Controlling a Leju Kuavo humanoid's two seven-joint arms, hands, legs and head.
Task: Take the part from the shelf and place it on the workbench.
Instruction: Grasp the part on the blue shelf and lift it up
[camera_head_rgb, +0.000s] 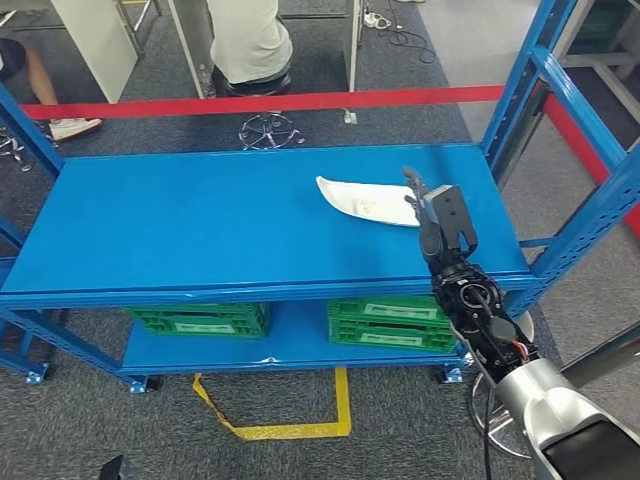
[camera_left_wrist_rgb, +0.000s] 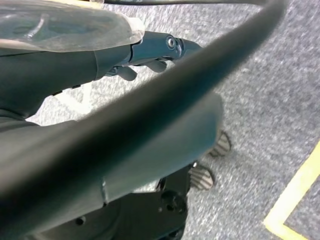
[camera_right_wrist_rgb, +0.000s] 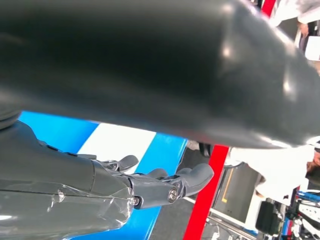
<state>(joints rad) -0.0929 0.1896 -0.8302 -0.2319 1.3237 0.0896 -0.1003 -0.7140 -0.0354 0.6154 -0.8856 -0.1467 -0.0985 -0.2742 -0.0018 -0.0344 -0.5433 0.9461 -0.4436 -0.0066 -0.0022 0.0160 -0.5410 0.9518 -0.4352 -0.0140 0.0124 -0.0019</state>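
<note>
A flat white part (camera_head_rgb: 362, 200) lies on the right side of the blue shelf board (camera_head_rgb: 189, 220). My right hand (camera_head_rgb: 424, 215) reaches over the shelf at the part's right end, fingers stretched out and holding nothing. In the right wrist view the hand (camera_right_wrist_rgb: 151, 182) has straight, spread fingers, with the white part (camera_right_wrist_rgb: 117, 142) on the blue board just beyond them. I cannot tell whether they touch. My left hand (camera_left_wrist_rgb: 151, 50) hangs over the grey carpet with its fingers extended and nothing in it.
Green crates (camera_head_rgb: 200, 320) (camera_head_rgb: 389, 322) sit on the lower shelf. Blue uprights (camera_head_rgb: 528, 90) frame the shelf's right end. A red barrier tape (camera_head_rgb: 264, 102) runs behind, with a seated person (camera_head_rgb: 249, 45) beyond. Yellow floor tape (camera_head_rgb: 287, 425) marks the carpet in front.
</note>
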